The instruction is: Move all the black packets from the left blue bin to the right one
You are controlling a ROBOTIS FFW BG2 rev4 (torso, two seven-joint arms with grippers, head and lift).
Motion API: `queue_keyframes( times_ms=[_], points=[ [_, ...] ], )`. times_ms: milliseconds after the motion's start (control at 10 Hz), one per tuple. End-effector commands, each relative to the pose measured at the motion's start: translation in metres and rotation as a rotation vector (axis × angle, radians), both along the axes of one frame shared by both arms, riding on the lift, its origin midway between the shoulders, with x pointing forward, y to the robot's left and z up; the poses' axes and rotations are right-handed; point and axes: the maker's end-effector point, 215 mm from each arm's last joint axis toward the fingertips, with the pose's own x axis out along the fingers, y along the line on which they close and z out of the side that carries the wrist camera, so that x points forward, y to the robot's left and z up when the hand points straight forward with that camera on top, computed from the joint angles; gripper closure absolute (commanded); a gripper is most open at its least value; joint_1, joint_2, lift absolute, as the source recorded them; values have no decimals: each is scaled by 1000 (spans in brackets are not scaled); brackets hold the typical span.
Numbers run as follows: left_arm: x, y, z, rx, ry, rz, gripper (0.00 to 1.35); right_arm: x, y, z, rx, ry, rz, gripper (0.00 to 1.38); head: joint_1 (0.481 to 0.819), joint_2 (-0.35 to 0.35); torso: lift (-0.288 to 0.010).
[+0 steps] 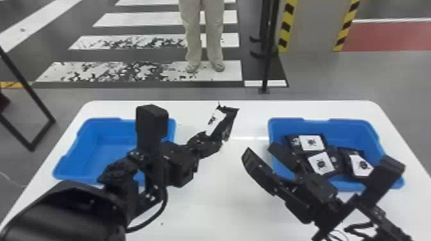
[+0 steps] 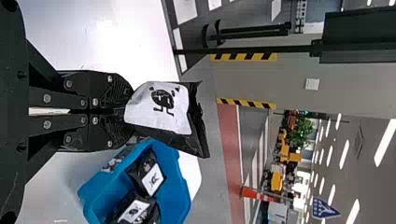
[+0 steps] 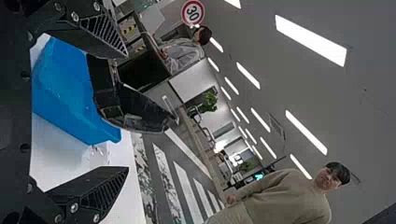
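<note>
- Black packet [image 1: 215,121], head view: clenched at one end by left gripper [image 1: 210,142], between bins; could slip or twist if swung.
- Right gripper [image 1: 260,150] spread, grasping nothing; might collide during any handover. Left arm [image 1: 160,150] hides part of left blue bin [image 1: 104,141].
- Left wrist view: pinched edge hidden; right blue bin [image 2: 105,191] cut off.
- Right wrist view: packet's label unseen.

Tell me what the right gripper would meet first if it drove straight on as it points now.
Probably the black packet held in the left gripper; it lies ahead of the open right gripper, though depth is unclear.
</note>
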Motion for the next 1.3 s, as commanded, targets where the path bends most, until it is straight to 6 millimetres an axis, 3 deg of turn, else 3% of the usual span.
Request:
queue_keyframes(
  times_ms=[0, 500, 700, 800, 900, 1000, 1100, 1200],
  points=[
    [-6, -27, 4, -23, -2, -58, 1177, 9, 6, 2, 14, -1, 9, 177, 695, 60, -140],
    [-19, -75, -1, -74, 32, -164, 1177, 43, -12, 14, -2, -38, -38, 173, 695, -27, -140],
    [-24, -89, 6, -91, 24, -198, 1177, 57, -24, 5, -31, -27, -74, 177, 695, -58, -140],
    [-26, -92, 5, -93, 26, -205, 1177, 63, -30, 4, -38, -26, -86, 263, 695, -74, -140],
    [-25, -93, 6, -95, 24, -206, 1177, 66, -33, 2, -45, -20, -89, 838, 695, -82, -140],
    [-25, -92, 6, -95, 24, -204, 1177, 67, -37, 4, -42, -19, -101, 1127, 695, -95, -140],
    [-23, -91, 9, -97, 17, -203, 1177, 65, -35, 5, -37, -20, -100, 1303, 695, -101, -140],
    [-23, -91, 10, -101, 11, -201, 1176, 64, -34, 6, -28, -18, -99, 1285, 695, -102, -140]
  ],
)
